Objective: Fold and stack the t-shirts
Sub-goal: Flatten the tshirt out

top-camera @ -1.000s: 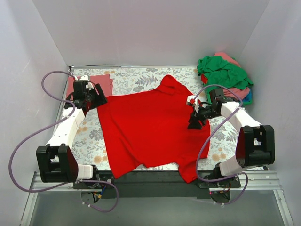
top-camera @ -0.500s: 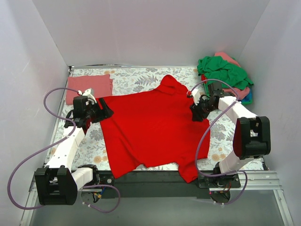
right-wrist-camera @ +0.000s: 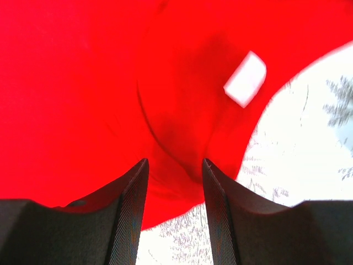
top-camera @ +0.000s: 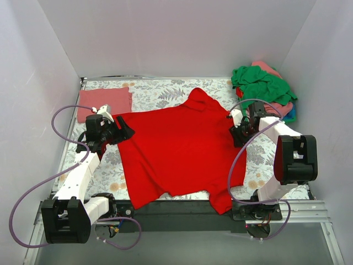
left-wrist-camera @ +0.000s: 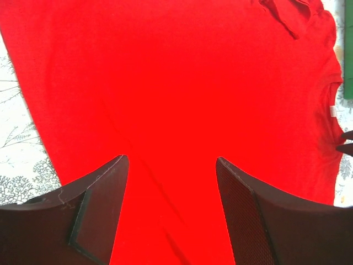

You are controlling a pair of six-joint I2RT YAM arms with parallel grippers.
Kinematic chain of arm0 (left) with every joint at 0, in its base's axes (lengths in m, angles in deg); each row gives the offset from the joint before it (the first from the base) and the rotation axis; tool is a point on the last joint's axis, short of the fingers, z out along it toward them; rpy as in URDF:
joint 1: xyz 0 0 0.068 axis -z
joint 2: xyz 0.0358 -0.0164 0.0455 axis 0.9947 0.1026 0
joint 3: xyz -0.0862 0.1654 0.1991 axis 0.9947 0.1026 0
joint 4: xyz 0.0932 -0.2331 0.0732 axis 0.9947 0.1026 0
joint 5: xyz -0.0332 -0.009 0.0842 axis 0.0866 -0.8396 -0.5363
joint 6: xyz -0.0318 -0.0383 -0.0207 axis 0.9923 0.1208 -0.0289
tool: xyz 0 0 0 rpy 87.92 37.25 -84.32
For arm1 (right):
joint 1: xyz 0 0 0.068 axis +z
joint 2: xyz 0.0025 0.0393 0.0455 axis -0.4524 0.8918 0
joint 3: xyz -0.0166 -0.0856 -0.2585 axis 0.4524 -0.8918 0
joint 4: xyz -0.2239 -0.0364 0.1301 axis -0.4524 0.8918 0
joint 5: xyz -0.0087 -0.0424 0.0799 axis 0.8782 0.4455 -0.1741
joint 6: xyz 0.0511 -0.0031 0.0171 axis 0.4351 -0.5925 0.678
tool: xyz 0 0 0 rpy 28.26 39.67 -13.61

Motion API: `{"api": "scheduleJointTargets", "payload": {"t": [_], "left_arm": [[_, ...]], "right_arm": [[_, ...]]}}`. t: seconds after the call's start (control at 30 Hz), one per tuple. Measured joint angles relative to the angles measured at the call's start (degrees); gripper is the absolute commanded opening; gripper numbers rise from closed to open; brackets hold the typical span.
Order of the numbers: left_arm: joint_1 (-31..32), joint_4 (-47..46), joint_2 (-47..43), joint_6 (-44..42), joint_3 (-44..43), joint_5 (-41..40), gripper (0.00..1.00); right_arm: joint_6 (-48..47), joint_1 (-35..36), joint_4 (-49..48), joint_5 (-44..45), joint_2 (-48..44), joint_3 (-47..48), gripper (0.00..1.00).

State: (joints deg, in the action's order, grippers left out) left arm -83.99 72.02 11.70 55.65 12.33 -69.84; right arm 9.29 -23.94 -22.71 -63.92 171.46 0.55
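A bright red t-shirt [top-camera: 176, 149] lies spread flat in the middle of the table. My left gripper [top-camera: 126, 132] sits at its left edge; in the left wrist view it [left-wrist-camera: 171, 160] stands open over flat red cloth [left-wrist-camera: 176, 83], nothing between the fingers. My right gripper [top-camera: 237, 134] is at the shirt's right edge by the neck opening. In the right wrist view it [right-wrist-camera: 175, 161] is open, its fingers standing either side of the curved red hem [right-wrist-camera: 176, 165], near a white label [right-wrist-camera: 245, 79]. A folded salmon-pink t-shirt [top-camera: 105, 102] lies at the back left.
A heap of green, pink and blue t-shirts [top-camera: 265, 88] fills the back right corner. The floral grey tablecloth [top-camera: 165, 94] covers the table. White walls close in on three sides. A sleeve and one corner of the red shirt hang over the near table edge [top-camera: 220, 201].
My left gripper has come forward from beside the folded pink shirt to the red shirt's left edge. My right gripper has moved back and right, off the shirt body to its right edge.
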Motion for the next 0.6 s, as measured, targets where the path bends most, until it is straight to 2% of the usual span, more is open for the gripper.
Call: {"api": "scheduleJointTargets", "payload": {"t": [0.27,0.6], "left_arm": [[0.0,-0.1,0.0,0.0,0.0,0.9,0.63],[0.0,-0.3,0.1,0.0,0.0,1.3,0.62]], "right_arm": [[0.7,-3.1,-0.4,1.3,0.0,-2.1,0.48],[1.1,-5.5,-1.8,1.9,0.3,-3.4,0.40]]}}
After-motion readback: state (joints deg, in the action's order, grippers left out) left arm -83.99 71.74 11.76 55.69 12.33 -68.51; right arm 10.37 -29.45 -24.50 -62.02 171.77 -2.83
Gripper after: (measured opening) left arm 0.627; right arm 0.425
